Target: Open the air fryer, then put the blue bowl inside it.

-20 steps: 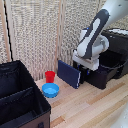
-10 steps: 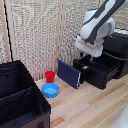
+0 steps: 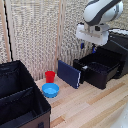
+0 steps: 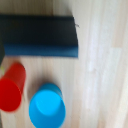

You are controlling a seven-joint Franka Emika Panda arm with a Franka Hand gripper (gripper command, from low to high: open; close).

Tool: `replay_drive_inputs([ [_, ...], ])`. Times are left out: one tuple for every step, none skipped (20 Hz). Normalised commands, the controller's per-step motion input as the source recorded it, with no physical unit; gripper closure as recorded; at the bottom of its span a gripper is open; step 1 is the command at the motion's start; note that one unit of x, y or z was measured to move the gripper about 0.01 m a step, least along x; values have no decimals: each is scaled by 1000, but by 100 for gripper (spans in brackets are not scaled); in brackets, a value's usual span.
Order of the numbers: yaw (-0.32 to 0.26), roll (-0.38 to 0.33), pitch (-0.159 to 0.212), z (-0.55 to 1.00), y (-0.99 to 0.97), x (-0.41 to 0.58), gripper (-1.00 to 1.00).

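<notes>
- Hand up in the air above the open drawer of the air fryer, holding nothing; fingers wide apart.
- Drawer pulled out toward the exterior view's left; handle not clear enough to pick out.
- Dark-blue slab leaning just beside the drawer front.
- Red cup near the slab, on the wooden surface.
- Blue bowl on the surface just in front of the cup, well apart from the hand.
- Black fabric bin at the exterior view's left.

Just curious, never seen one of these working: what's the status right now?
Tool raised above open drawer, empty; fingers wide open. Blue bowl on table by red cup. Dark slab stands between bowl and fryer.
</notes>
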Motion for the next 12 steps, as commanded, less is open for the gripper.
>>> replay_drive_inputs([
  [146,207,185,351,409,94,-100],
  [148,219,180,323,391,94,-100],
  [149,233,175,291,377,103,-100],
  [153,239,159,246,357,83,-100],
  [153,230,146,206,369,69,-100],
  [156,226,130,163,369,54,-100],
  [160,219,111,103,363,37,-100],
  [167,205,100,66,363,34,-100],
  [173,193,77,6,363,14,-100],
  [183,171,54,0,363,29,-100],
  [190,165,45,0,360,51,-100],
  [196,161,29,0,354,63,-100],
])
